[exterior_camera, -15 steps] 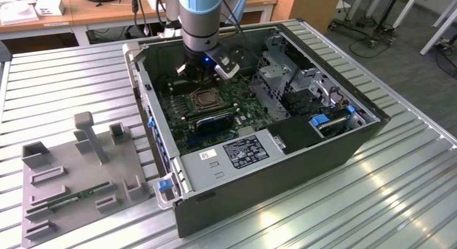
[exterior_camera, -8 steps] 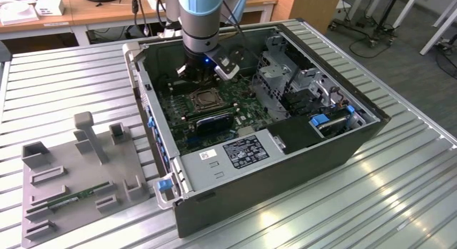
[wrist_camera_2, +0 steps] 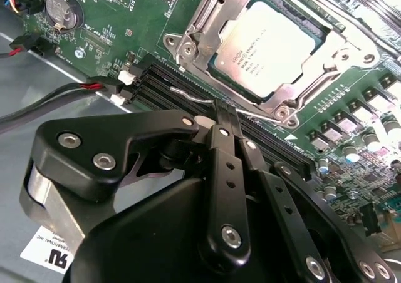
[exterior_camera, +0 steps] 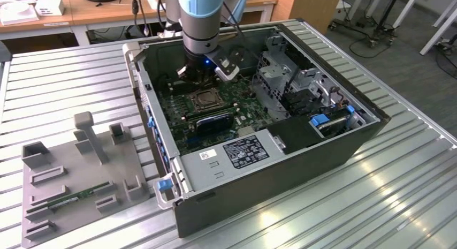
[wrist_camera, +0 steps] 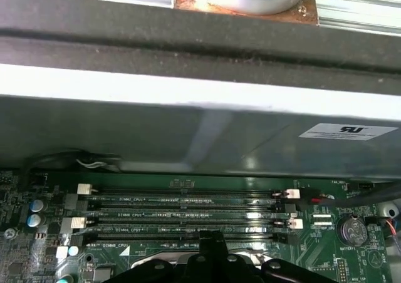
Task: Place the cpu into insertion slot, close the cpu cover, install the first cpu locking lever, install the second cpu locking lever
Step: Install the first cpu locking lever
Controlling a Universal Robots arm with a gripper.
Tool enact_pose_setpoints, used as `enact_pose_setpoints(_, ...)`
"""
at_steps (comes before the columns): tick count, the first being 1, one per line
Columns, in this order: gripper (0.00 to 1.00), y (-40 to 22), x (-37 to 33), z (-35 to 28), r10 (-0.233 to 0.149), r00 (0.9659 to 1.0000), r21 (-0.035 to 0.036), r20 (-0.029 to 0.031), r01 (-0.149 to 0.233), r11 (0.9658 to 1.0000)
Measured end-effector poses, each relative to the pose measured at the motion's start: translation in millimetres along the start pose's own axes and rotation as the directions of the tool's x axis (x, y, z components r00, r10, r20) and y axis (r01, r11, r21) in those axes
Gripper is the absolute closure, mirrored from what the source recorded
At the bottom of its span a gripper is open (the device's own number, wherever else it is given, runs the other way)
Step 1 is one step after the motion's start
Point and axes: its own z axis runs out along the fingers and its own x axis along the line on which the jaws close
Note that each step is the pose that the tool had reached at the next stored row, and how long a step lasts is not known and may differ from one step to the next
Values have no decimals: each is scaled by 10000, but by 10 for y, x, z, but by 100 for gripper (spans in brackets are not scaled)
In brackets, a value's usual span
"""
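One arm reached down into the open computer case (exterior_camera: pixel 214 174), which lay on its side on a slatted metal table (exterior_camera: pixel 371 206). Its gripper (exterior_camera: pixel 191 72) hung just above the green motherboard (exterior_camera: pixel 179 112), close to the case's far wall in the exterior view.

In the second wrist view the gripper (wrist_camera_2: pixel 224 115) had its black fingers (wrist_camera_2: pixel 220 117) drawn together to a narrow tip with nothing visibly between them. That tip stood over the long black memory slots (wrist_camera_2: pixel 188 98) and right beside a thin silvery locking lever (wrist_camera_2: pixel 191 95) that ran alongside the socket. Whether the tip actually touched the lever could not be told.

Just beyond the lever sat the insertion slot (wrist_camera_2: pixel 329 42), and the cpu (wrist_camera_2: pixel 266 45) lay flat inside it, its pale metal top facing up. The cpu cover (wrist_camera_2: pixel 210 26) lay down around the chip, its silvery frame bordering the cut-out through which the chip showed. In the exterior view the same socket (exterior_camera: pixel 202 100) appeared as a small square near the middle of the motherboard, just below the gripper.

In the first wrist view the fingertips (wrist_camera: pixel 212 240) pointed at the rows of memory slots (wrist_camera: pixel 188 211), with the grey case wall (wrist_camera: pixel 188 133) rising behind them.

Right beside the case, toward the exterior view's left, a grey parts fixture (exterior_camera: pixel 78 179) rested on the table with a green memory stick (exterior_camera: pixel 75 198) lying in it.
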Motion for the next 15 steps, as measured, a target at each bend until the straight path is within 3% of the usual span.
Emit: enact_pose_setpoints(15, 89, 68, -20, 65, 0, 10000, -1, 1, 0, 10000)
